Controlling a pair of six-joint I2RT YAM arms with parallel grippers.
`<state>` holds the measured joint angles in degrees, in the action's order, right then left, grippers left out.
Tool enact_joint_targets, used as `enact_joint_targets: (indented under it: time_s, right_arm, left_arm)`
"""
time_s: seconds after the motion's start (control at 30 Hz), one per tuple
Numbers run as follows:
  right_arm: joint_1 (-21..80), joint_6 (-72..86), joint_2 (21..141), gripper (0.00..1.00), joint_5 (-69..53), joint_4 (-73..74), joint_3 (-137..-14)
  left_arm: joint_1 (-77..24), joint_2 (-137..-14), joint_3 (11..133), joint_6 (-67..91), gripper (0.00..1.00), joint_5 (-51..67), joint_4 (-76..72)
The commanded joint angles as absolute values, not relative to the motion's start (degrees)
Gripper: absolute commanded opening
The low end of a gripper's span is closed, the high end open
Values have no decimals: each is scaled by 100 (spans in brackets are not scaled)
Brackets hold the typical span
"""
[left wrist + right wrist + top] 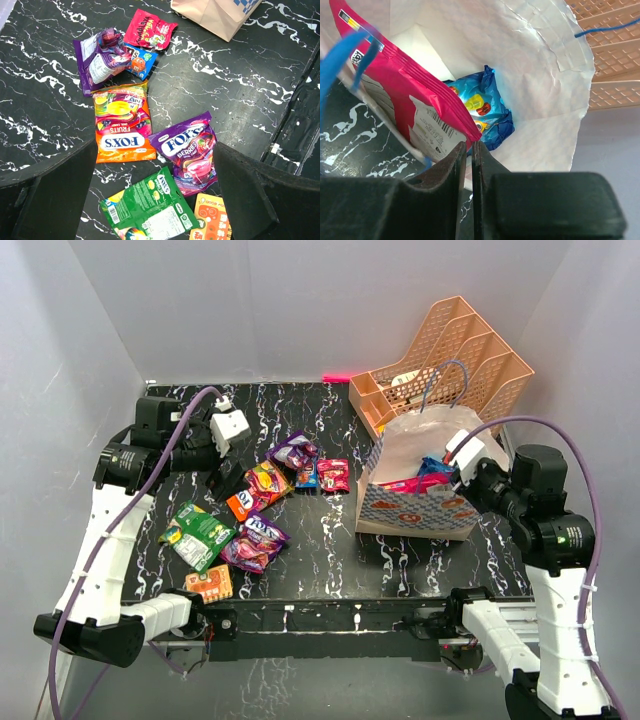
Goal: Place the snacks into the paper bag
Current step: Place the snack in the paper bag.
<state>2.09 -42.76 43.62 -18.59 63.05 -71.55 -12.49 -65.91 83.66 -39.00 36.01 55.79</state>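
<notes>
Several snacks lie on the black marbled table: an orange Fox's packet (120, 127), a purple Fox's packet (192, 150), a green packet (150, 207), a small orange packet (212, 220), a crumpled purple packet (100, 60), a blue packet (140, 59) and a pink packet (149, 30). My left gripper (155, 200) hovers open above them, holding nothing. The paper bag (415, 512) stands upright at the right. My right gripper (469, 146) is over its mouth, shut on the corner of a pink packet (405, 85) that leans against the bag's front wall. A blue packet (480, 107) lies at the bottom.
A peach mesh file organizer (450, 355) stands right behind the bag, against the back wall. A small pink object (337, 377) lies at the table's far edge. The bag's blue cord handle (340, 65) hangs close to my right gripper's fingers.
</notes>
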Motion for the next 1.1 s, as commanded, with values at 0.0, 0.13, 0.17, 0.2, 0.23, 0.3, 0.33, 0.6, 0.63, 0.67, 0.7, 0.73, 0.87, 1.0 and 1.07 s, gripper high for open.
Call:
enact_joint_targets:
  time_s: [0.0,0.13,0.17,0.2,0.23,0.3,0.33,0.6,0.63,0.67,0.7,0.73,0.87,1.0,1.07]
  right_arm:
    - [185,-4390,4340,17,-1962,6144,-7116]
    - [181,-4348,4356,25,-2085,6239,-7143]
    - [185,-4328,4354,27,-2091,6240,-7152]
    - [187,-4304,4352,28,-2099,6234,-7173]
    - [185,-4288,4357,29,-2094,6232,-7191]
    - [189,-4201,4374,31,-2040,6162,-7249]
    - [185,-4163,4383,32,-2015,6131,-7281]
    - [187,-3432,4532,51,-1565,5574,-7684]
    - [187,-3331,4557,52,-1571,5512,-7760]
    - [188,-3230,4597,52,-1584,5443,-7823]
    - [180,-3139,4649,53,-1609,5376,-7898]
    - [184,-3051,4704,53,-1635,5323,-7965]
    - [189,-2777,5022,56,-1625,5005,-8110]
    - [184,-2499,5298,58,-1422,4595,-8189]
    - [185,-2368,5473,59,-1419,4420,-8259]
  left_arm:
    - [-1217,-6476,8335,-4006,98,3815,5658]
    - [-1215,-6478,8316,-4015,98,3822,5658]
    - [-1221,-6473,8315,-4015,98,3815,5654]
    - [-1215,-6473,8310,-4023,98,3817,5652]
    - [-1225,-6463,8303,-4025,98,3816,5647]
    - [-1221,-6434,8253,-4025,98,3823,5629]
    - [-1213,-6419,8231,-4025,98,3812,5612]
    - [-1178,-6348,8138,-3328,99,3342,5031]
    - [-1161,-6345,8124,-3188,99,3265,4909]
    - [-1139,-6347,8109,-3064,98,3207,4803]
    - [-1116,-6351,8091,-2942,98,3167,4693]
    - [-1080,-6346,8062,-2797,98,3130,4579]
    - [-951,-6308,7877,-2166,99,2914,4072]
    - [-814,-6209,7642,-1685,99,2564,3678]
    - [-788,-6157,7530,-1621,99,2364,3622]
